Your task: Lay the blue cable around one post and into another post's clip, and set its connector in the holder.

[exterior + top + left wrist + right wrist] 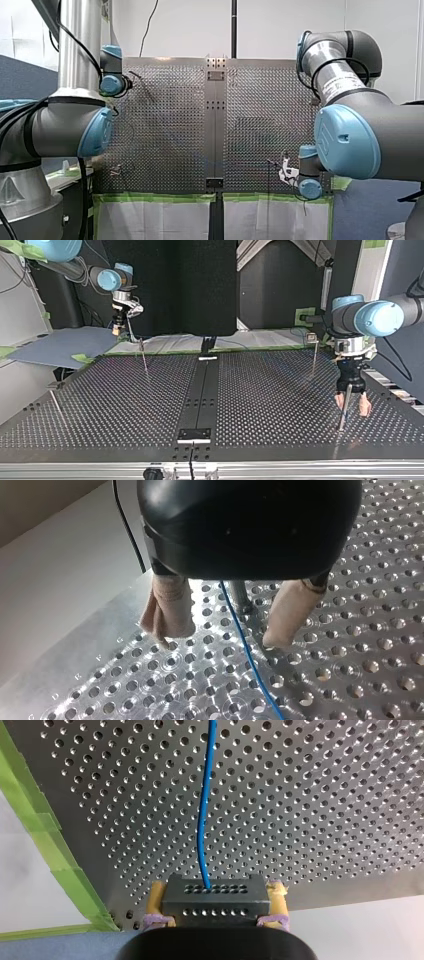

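now, reading the top view from its left, my right arm [107, 279] is hanging over the far edge of the desk [260, 405]. its jaws, with yellow pads [156, 901] showing in the right wrist view, are clamping the black connector [215, 901]. the blue cable [202, 820] is running out of that connector and away over the perforated plate. further right, thin posts [144, 356] are standing well apart on the desk.

at the view's right, my left arm [380, 317] is pointing down. its jaws are standing wide, with beige pads [167, 607] on either side of the near post [343, 415]. in the left wrist view the cable is passing between those pads, just beside the post, and nothing is gripping it.

so the routing is looking barely begun. i cannot tell whether the cable is lying round any post, no clip is showing with the cable in it, and the connector is not yet sitting in a holder.
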You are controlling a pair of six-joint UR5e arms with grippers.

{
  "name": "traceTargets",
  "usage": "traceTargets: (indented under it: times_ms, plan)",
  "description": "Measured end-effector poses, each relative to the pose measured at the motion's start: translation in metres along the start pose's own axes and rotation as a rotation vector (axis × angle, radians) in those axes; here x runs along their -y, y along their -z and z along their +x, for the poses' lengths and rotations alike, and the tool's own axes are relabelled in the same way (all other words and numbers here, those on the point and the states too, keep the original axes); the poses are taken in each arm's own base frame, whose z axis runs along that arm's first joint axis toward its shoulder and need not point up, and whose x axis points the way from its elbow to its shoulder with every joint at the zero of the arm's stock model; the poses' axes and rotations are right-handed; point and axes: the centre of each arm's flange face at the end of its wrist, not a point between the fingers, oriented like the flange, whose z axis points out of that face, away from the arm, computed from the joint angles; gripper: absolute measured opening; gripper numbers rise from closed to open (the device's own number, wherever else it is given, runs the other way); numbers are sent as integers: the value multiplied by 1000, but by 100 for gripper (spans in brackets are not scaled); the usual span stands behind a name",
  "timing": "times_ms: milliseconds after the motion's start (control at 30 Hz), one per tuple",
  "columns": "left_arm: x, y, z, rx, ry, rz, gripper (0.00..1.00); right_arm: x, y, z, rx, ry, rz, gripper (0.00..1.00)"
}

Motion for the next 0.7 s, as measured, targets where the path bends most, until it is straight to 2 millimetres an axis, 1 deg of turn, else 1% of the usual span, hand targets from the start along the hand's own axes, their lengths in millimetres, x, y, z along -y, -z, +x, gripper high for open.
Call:
traceTargets:
  times_ms: [400, 533, 700]
  plan:
    - [0, 0, 0, -2, 1, 0, 100, 5, 5, -5, 54, 80, 73, 0]
    - [0, 0, 0, -3, 1, 0, 100, -8, 8, -7, 90, 117, 81, 0]
    - [0, 0, 1, -3, 2, 0, 100, -31, 9, -7, 108, 156, 83, 0]
